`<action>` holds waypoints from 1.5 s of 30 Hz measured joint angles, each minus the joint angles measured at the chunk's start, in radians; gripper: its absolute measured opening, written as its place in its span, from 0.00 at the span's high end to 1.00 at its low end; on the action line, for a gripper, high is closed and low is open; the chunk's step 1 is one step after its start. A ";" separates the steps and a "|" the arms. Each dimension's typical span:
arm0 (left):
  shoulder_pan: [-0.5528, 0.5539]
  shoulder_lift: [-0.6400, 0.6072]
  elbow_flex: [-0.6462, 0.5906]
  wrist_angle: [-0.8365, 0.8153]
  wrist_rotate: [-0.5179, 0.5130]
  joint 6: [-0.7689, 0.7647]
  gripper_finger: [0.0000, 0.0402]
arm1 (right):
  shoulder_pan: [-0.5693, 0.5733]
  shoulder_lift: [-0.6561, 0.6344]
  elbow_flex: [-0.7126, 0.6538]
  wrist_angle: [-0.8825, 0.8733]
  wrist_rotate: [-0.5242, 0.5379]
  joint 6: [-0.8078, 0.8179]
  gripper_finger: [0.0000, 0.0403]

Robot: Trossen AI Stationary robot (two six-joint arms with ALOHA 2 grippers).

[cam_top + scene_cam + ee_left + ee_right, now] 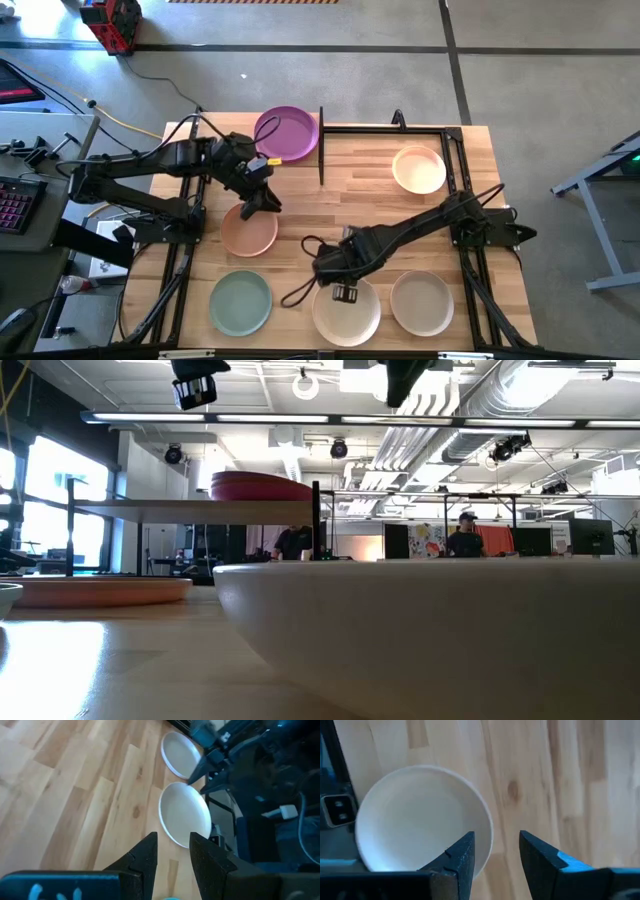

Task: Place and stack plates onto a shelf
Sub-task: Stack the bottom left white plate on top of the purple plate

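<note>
Cream plate (346, 312) beneath open right claw (345, 293)

A purple plate (287, 133) lies on the light-wood shelf (300, 158). On the pale slatted table (330, 205), a peach plate (248, 231) lies near the left edge, a mint green plate (241, 303) at the front left, a cream plate (346, 312) and a beige plate (421, 303) along the front edge, and another cream plate (418, 169) near the back right corner. Both arms are black.
</note>
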 joint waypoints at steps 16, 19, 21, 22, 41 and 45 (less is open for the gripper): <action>-0.029 -0.066 -0.001 0.174 0.003 -0.038 0.74 | 0.005 0.118 0.000 0.063 0.036 -0.186 0.68; -0.029 -0.085 0.000 0.216 0.003 -0.037 0.74 | 0.005 0.141 0.000 0.062 0.035 -0.220 0.68; -0.029 -0.096 0.000 0.229 0.003 -0.038 0.74 | 0.005 0.150 0.000 0.063 0.035 -0.242 0.68; -0.029 -0.101 0.000 0.235 0.003 -0.038 0.74 | 0.005 0.157 0.000 0.065 0.035 -0.248 0.68; -0.029 -0.132 0.000 0.239 0.003 -0.055 0.74 | -0.013 0.289 0.000 0.061 -0.047 -0.299 0.68; -0.029 -0.132 0.000 0.239 0.003 -0.055 0.74 | -0.023 0.287 -0.013 0.082 -0.048 -0.300 0.68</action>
